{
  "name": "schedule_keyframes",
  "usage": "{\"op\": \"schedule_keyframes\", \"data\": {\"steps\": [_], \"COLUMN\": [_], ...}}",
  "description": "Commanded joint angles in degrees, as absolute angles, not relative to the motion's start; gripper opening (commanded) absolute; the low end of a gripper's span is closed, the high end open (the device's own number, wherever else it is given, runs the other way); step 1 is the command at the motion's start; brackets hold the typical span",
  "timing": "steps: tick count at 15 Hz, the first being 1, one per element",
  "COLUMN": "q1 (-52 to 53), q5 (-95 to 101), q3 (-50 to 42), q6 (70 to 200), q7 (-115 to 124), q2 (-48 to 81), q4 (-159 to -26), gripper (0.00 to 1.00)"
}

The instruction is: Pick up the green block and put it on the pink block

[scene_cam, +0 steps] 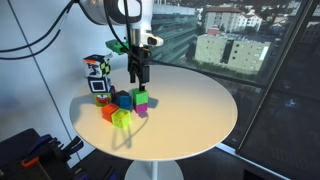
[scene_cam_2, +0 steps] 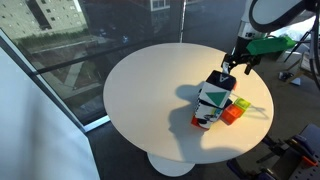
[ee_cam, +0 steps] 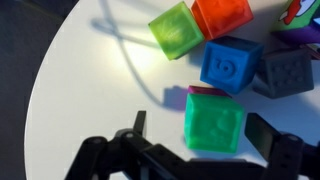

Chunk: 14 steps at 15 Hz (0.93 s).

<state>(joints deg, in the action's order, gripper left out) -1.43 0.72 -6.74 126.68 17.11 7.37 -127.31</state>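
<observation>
The green block point(ee_cam: 215, 122) sits on top of the pink block point(ee_cam: 204, 90), of which only a thin magenta edge shows in the wrist view. In an exterior view the green block point(scene_cam: 141, 96) stands stacked on the pink block point(scene_cam: 142, 108). My gripper point(ee_cam: 201, 130) is open. Its two fingers hang above the green block with a gap, not touching it. In both exterior views the gripper point(scene_cam: 137, 76) point(scene_cam_2: 238, 64) hangs just above the cluster of blocks.
Close by on the round white table point(scene_cam: 190, 110) lie a lime-yellow cube point(ee_cam: 177, 28), an orange block point(ee_cam: 222, 14), a blue block point(ee_cam: 230, 63) and a dark block point(ee_cam: 284, 72). A stack of colourful patterned cubes point(scene_cam: 97, 76) point(scene_cam_2: 212, 100) stands beside them. The table edge is close.
</observation>
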Motion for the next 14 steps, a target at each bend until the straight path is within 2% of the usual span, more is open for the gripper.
{"op": "schedule_keyframes", "data": {"steps": [1,14], "q1": [-2.84,-4.90], "q5": [1.24,6.76], "q3": [-6.50,-6.35], "q6": [121.46,105.22], "q7": [14.25,9.48], "q2": [4.10,-6.47], "q4": [-127.04,-128.97], "gripper": [1.00,1.00]}}
